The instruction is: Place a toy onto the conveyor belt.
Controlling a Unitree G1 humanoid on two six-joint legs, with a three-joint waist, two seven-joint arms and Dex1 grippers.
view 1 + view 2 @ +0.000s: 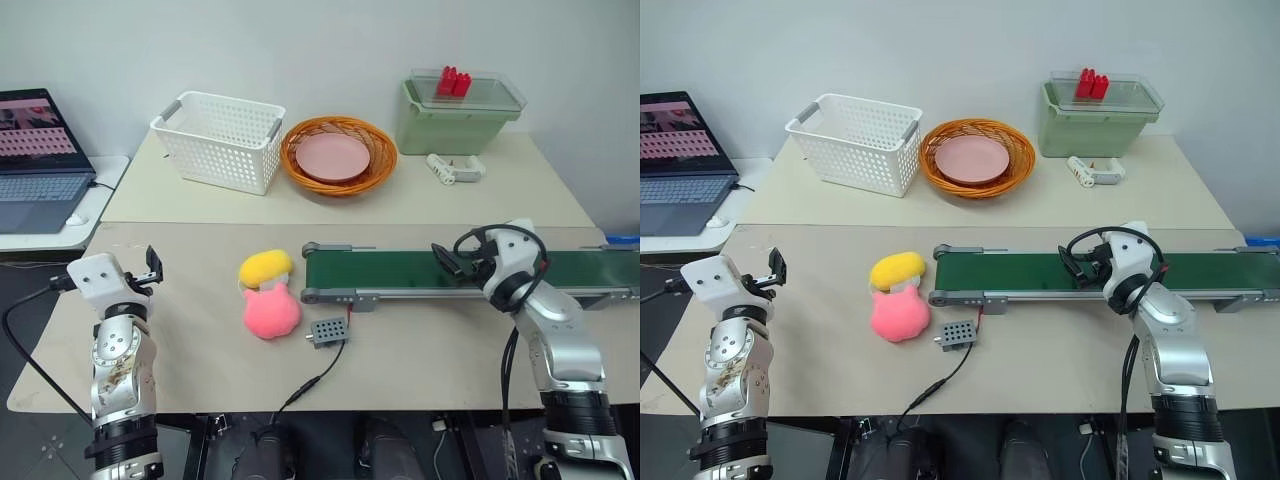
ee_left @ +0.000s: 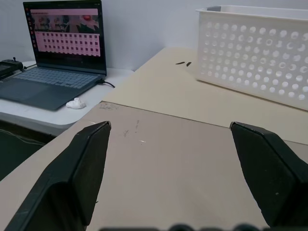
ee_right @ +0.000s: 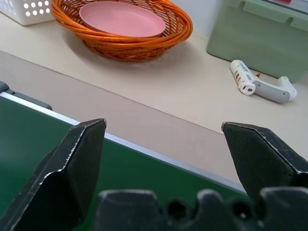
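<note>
So here's what we've got: the pink toy (image 1: pixel 271 312) is sitting on the table (image 1: pixel 420 345), just off the near-left end of the conveyor belt (image 1: pixel 400 270), not on it. It's touching the yellow plush (image 1: pixel 265 266) right behind it, and a small grey box with a cable (image 1: pixel 328 331) lies just beside it on the belt side.

Our left gripper (image 2: pixel 168 144) hovers over the table's left edge, well apart from the toy, fingers (image 2: pixel 82 168) spread wide with nothing between them. It points toward the white basket (image 1: pixel 220 140) and the laptop (image 1: pixel 40 160) on the side desk.

Our right gripper (image 3: pixel 163 139) hangs over the green belt, fingers (image 3: pixel 262 154) also wide open and empty. From the head view it's hard to say whether it's actually touching the belt or just above it, looks like just above.

Further back on the table we see an orange wicker basket (image 1: pixel 375 165) with a pink plate (image 1: pixel 332 155) in it, a green bin with a clear lid (image 1: pixel 455 125), and a white handheld tool (image 3: pixel 260 84) beside the bin.
</note>
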